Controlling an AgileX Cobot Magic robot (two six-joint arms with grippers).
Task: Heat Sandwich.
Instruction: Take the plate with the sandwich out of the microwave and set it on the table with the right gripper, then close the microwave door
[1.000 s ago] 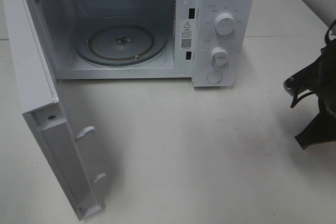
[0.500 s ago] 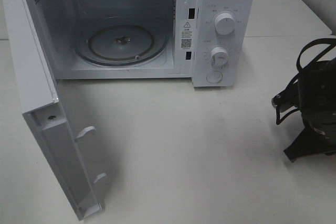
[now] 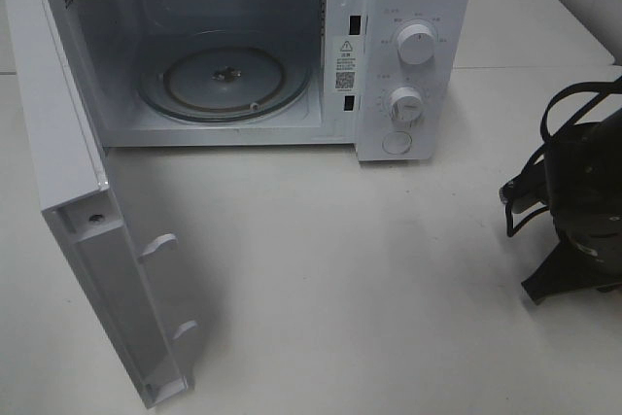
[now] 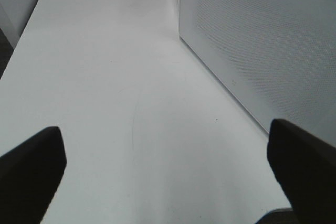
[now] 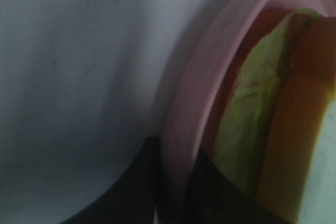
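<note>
Exterior high showed you a white table (image 3: 340, 269) with a white microwave (image 3: 408, 7) at the back, door (image 3: 87, 230) swung wide, glass turntable (image 3: 225, 80) bare. Right gripper (image 5: 176, 192) sat at the table's right edge, fingers narrow, pinching the rim of a pink plate (image 5: 194, 108). Sandwich (image 5: 262, 124) lay on that plate; heading and long axis unclear, too close. Left gripper (image 4: 168, 174) hung spread wide, holding nothing, beside the door.

Open white microwave (image 3: 413, 46) on white table (image 3: 369, 269)

Left pincer (image 4: 168, 177) spread wide; right pincer (image 5: 173, 182) clamped narrow.
</note>
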